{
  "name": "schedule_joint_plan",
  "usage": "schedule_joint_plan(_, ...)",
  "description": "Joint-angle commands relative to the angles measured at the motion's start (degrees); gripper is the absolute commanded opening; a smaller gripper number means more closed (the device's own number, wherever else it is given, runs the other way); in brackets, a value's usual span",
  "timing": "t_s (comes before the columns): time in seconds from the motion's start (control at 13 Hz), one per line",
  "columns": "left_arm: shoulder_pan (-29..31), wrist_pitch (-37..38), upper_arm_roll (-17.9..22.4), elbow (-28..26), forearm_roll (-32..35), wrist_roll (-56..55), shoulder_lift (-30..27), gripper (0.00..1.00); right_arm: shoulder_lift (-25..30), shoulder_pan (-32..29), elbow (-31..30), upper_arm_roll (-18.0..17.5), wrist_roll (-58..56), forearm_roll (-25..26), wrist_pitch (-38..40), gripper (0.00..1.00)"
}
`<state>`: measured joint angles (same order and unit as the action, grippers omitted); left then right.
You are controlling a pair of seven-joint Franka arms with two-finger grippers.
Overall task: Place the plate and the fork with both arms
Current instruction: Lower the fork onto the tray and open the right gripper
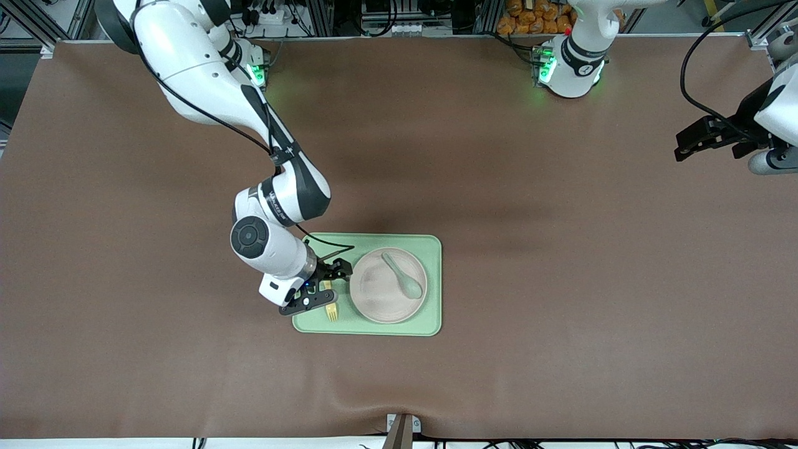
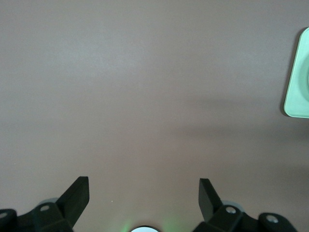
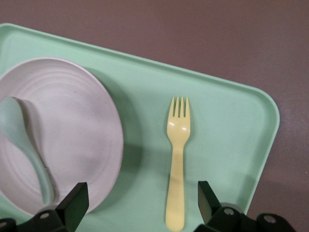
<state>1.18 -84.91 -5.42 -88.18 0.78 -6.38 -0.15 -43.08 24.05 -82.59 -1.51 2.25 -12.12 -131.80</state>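
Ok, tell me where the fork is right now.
The fork lies flat on the green tray, beside the plate toward the right arm's end of the table. The right gripper is over it, fingers open.

Looks like a robotics lab, not a home. Aluminium-profile framing (image 1: 37, 19) along the edge by the arm bases, bundled cables (image 1: 386, 15) and a power strip (image 1: 265, 12) among it. Brown mat over a wide counter (image 1: 561, 280), two white arms (image 1: 206, 75) bolted on, green status lights at their bases (image 1: 545, 68).
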Motion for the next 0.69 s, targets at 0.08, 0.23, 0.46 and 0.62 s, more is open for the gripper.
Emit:
schedule_joint_plan(0.08, 0.1, -0.8, -0.1, -0.1, 0.6, -0.1, -0.1, 1.00, 1.5, -0.3, 4.0, -0.5, 0.1, -0.8, 8.1, 1.00)
schedule_joint_plan(0.23, 0.1, -0.9, -0.1, -0.1, 0.6, -0.1, -0.1, 1.00, 3.9, -0.8, 6.6, -0.2, 0.1, -0.9, 13.0, 1.00)
schedule_joint_plan(0.46, 0.1, -1.0, -0.3, -0.1, 0.6, -0.1, -0.1, 1.00, 8.3, -5.6, 7.4, -0.2, -0.1, -0.5, 19.3, 1.00)
schedule_joint_plan(0.62, 0.1, -1.5, -0.3, -0.1, 0.5, -0.1, -0.1, 1.00, 12.2, -10.1, 7.3, -0.3, -0.7, -0.6, 23.4, 1.00)
